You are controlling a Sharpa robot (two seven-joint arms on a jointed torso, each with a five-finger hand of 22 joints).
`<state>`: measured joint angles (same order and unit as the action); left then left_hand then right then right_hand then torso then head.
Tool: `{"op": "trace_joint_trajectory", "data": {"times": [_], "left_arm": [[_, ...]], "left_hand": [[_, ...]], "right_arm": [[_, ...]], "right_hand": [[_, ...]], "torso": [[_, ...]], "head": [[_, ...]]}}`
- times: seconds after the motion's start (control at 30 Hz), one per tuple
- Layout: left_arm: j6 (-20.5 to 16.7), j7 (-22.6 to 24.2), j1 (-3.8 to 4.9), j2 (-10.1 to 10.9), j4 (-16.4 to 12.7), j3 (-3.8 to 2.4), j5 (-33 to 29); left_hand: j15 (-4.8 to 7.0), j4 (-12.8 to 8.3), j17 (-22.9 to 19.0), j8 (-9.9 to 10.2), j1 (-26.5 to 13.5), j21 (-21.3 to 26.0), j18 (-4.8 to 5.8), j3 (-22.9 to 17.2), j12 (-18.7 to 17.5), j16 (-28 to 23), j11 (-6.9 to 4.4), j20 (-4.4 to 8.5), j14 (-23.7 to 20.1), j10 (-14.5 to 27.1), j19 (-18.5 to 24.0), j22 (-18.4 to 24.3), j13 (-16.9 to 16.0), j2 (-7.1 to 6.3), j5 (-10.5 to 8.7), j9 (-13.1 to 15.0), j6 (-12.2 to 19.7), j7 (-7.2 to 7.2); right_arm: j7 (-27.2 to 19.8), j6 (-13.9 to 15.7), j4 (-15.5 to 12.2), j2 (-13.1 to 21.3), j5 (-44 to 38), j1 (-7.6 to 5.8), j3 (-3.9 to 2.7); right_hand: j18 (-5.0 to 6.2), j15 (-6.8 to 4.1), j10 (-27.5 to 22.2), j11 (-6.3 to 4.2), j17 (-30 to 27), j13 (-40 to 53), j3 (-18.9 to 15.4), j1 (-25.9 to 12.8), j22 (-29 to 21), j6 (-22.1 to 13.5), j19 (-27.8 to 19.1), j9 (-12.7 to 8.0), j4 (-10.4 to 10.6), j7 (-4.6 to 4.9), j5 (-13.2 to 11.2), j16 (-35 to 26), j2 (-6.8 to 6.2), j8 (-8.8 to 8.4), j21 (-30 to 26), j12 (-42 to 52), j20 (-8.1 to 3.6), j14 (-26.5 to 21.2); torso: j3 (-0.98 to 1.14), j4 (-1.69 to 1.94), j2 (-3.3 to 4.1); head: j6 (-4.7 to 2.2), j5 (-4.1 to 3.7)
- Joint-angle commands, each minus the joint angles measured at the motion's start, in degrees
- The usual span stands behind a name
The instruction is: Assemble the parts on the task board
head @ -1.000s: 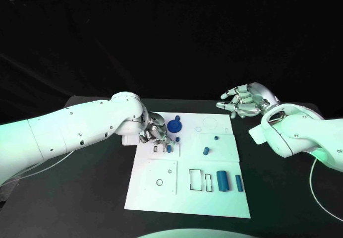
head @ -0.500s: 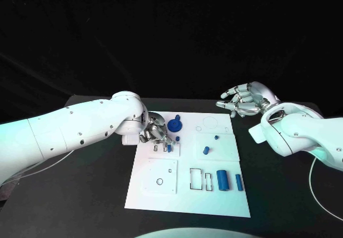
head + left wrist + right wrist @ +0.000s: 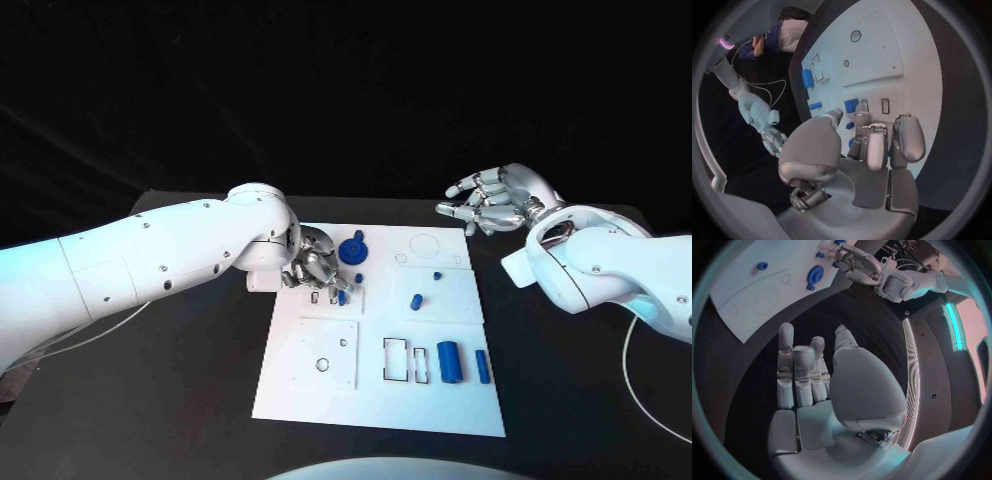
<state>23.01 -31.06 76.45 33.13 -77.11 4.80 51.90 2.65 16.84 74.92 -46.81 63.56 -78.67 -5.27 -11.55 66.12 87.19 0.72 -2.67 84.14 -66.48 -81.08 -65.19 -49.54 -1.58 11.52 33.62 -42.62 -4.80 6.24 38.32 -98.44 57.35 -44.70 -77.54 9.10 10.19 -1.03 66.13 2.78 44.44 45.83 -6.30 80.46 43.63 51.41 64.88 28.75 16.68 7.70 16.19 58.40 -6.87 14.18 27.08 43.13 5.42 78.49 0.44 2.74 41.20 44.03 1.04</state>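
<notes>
- Reaching in from the left edge of the head view, the left arm (image 3: 144, 265) bends down so that the left hand (image 3: 315, 267) sits low over the upper left part of the task board (image 3: 382, 395).
- Its fingers (image 3: 904, 137) are curled in toward the thumb above small blue parts (image 3: 852, 105) on the board; whether a piece is pinched between them I cannot tell, as the fingertips cover that spot in both views.
- Just right of that hand in the head view lies a round blue gear-like part (image 3: 355, 250), at the board's upper edge.
- A small blue peg (image 3: 417, 301) lies near the board's centre, right of the left hand and apart from it.
- Two blue cylinders (image 3: 449, 363) lie side by side at the lower right of the board, beside outlined rectangular slots (image 3: 395, 361).
- The right arm (image 3: 613, 275) enters from the right edge of the head view, and the right hand (image 3: 488, 208) is raised off the board beyond its upper right corner, over the black table (image 3: 173, 400).
- The right hand holds nothing: in its wrist view the fingers (image 3: 786, 365) are partly curled toward the thumb and close together, with the thumb set apart, palm facing the dark table.
</notes>
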Motion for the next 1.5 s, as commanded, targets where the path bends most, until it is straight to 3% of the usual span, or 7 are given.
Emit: {"op": "trace_joint_trajectory", "data": {"times": [0.03, 0.9, 1.5], "left_arm": [[1.04, 0.00, 0.00, -0.21, 0.07, 0.01, -0.72], [1.52, -0.05, -0.14, -0.84, 0.77, 0.10, -1.05], [2.14, 0.16, -0.16, -0.93, 0.85, 0.11, -1.43]], "left_hand": [[0.45, -0.03, 6.57, -0.26, 0.51, -0.31, 0.67, 0.00, 0.29, 0.26, -0.10, 0.14, 3.82, -0.33, -0.23, -0.11, -0.03, 0.04, 0.19, 0.13, -0.42, -0.02], [0.61, -0.11, 6.57, -0.63, 1.71, -0.57, 0.72, -0.50, 0.70, 0.26, -0.28, 0.14, 3.82, -0.16, -0.21, -0.50, -0.20, 0.18, 0.28, 0.64, -0.17, 0.16], [0.80, -0.24, 6.54, -0.87, 6.45, -0.93, 0.73, -4.61, 1.16, 0.26, -0.49, 0.23, 3.83, 0.40, 0.06, -0.90, -0.19, 0.89, 0.39, 1.57, 0.45, 0.38]], "right_arm": [[0.04, -0.74, 0.03, -0.09, -0.29, 0.01, 0.01], [0.21, -1.17, 0.17, -0.31, -0.34, 0.06, 0.07], [0.37, -1.43, 0.15, -0.33, -0.37, 0.06, 0.07]], "right_hand": [[0.30, -0.10, -0.07, -0.02, -0.05, -0.05, 0.33, 0.51, -0.10, -0.05, 0.51, 0.06, 0.02, -0.17, -0.05, -0.12, 0.26, 0.35, -0.19, -0.36, -0.07, 0.18], [0.29, -0.12, -0.11, -0.06, -0.34, -0.36, 0.33, 0.49, -0.33, 0.03, 0.60, 0.11, 0.03, -0.22, -0.06, -0.65, 0.36, 0.58, -0.49, -0.46, -0.08, 0.14], [0.29, -0.12, -0.11, -0.06, -0.34, -0.36, 0.33, 0.49, -0.33, 0.03, 0.60, 0.11, 0.03, -0.22, -0.06, -0.65, 0.36, 0.58, -0.49, -0.46, -0.08, 0.14]], "torso": [[-0.01, 0.04, 0.03], [-0.05, -0.02, 0.06], [-0.01, -0.01, 0.02]], "head": [[0.10, -0.01], [0.56, -0.02], [0.85, -0.02]]}}
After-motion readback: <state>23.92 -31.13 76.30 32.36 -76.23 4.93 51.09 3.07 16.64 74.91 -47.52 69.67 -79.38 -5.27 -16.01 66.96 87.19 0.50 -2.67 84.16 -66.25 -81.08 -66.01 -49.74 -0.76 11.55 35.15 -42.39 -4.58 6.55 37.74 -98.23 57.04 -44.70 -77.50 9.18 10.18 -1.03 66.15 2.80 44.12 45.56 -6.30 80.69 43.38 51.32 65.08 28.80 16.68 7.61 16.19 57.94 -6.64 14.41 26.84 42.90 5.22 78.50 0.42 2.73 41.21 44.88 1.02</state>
